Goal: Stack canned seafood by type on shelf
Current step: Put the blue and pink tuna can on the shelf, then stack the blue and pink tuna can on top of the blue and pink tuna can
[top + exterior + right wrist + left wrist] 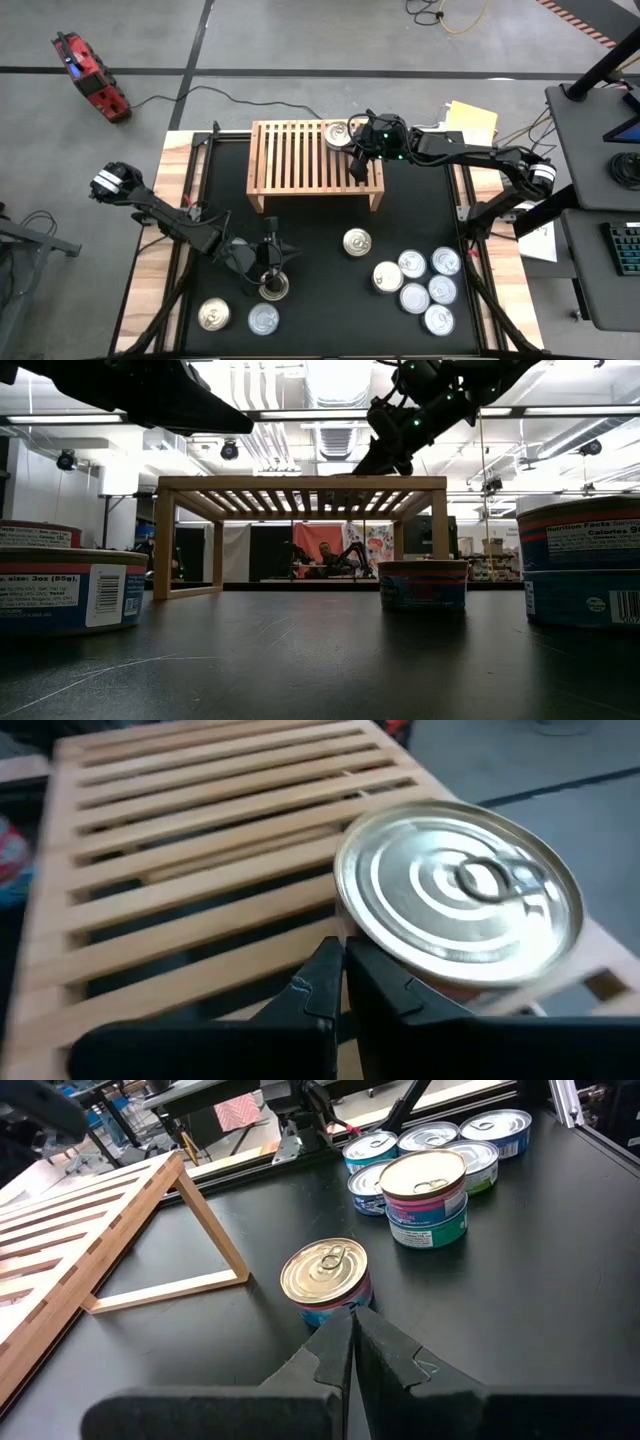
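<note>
Right gripper (340, 982) closed, empty, beside shelf (200, 840) can (460, 890).

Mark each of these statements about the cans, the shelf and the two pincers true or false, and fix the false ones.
1. One can sits on the shelf. True.
2. The right pincer hangs over the shelf, shut and empty. True.
3. The left pincer grips a can. False: it is shut and holds nothing.
4. The shelf's top is a solid board. False: it is slatted.
5. A cluster of cans lies on the mat's right side. True.
</note>
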Robot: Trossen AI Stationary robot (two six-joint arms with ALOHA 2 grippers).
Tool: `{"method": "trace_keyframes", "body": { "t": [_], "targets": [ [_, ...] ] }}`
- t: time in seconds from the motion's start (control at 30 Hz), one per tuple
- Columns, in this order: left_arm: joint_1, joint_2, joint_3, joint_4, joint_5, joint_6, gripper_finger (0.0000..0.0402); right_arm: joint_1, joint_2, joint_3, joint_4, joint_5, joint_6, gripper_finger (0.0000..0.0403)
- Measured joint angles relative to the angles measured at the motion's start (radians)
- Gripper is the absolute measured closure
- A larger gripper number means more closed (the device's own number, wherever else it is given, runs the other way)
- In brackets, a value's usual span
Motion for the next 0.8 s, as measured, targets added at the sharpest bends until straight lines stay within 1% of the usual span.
{"method": "trace_keyframes", "body": {
  "t": [0.33,0.4,0.5,0.6,0.8],
  "targets": [
    [0.0,0.0,0.0,0.0,0.0,-0.001,0.0401,-0.004,-0.015,0.0,-0.005,0.001,0.014,0.039],
    [0.0,0.0,0.0,0.0,0.0,-0.001,0.0401,-0.004,-0.028,0.0,-0.014,-0.017,0.03,0.039],
    [0.0,0.0,0.0,0.0,0.0,-0.002,0.0401,0.002,-0.053,0.0,-0.051,-0.077,0.049,0.039],
    [0.0,0.0,0.0,0.005,0.0,-0.002,0.0401,0.029,-0.081,0.0,-0.102,-0.126,0.069,0.039],
    [0.0,0.0,0.0,0.019,0.0,-0.003,0.0401,0.14,-0.128,-0.001,-0.216,-0.128,0.076,0.039]
  ]
}}
